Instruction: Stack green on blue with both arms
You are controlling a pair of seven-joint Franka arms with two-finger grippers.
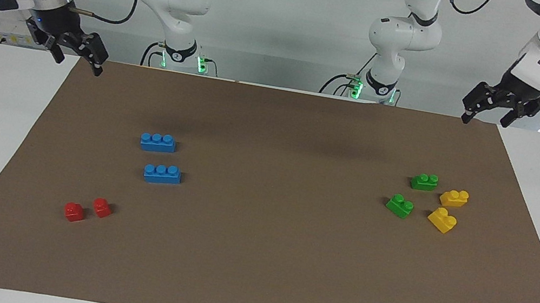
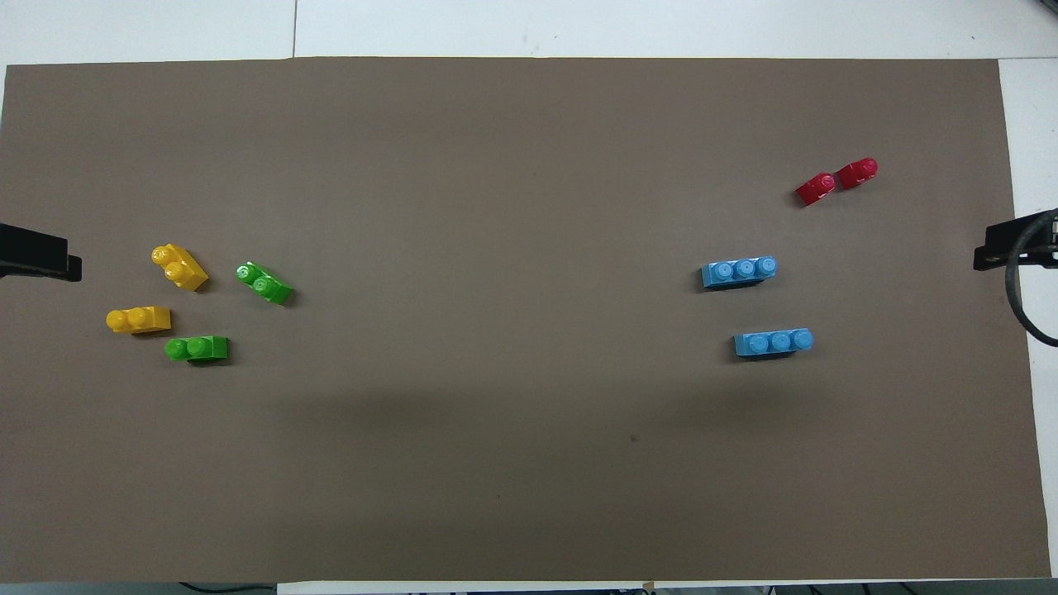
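Note:
Two green bricks lie toward the left arm's end of the brown mat: one (image 1: 424,181) (image 2: 197,348) nearer to the robots, the other (image 1: 399,205) (image 2: 264,282) farther. Two blue bricks lie toward the right arm's end: one (image 1: 158,142) (image 2: 773,341) nearer to the robots, the other (image 1: 162,173) (image 2: 739,271) farther. All lie studs up and apart. My left gripper (image 1: 486,120) is open and empty, raised near the middle of the mat's edge at the left arm's end. My right gripper (image 1: 77,62) is open and empty, raised near the middle of the opposite edge. Both arms wait.
Two yellow bricks (image 1: 454,198) (image 1: 442,220) lie beside the green ones, toward the left arm's table edge. Two small red bricks (image 1: 74,211) (image 1: 102,207) lie farther from the robots than the blue ones. The brown mat (image 1: 248,279) covers most of the white table.

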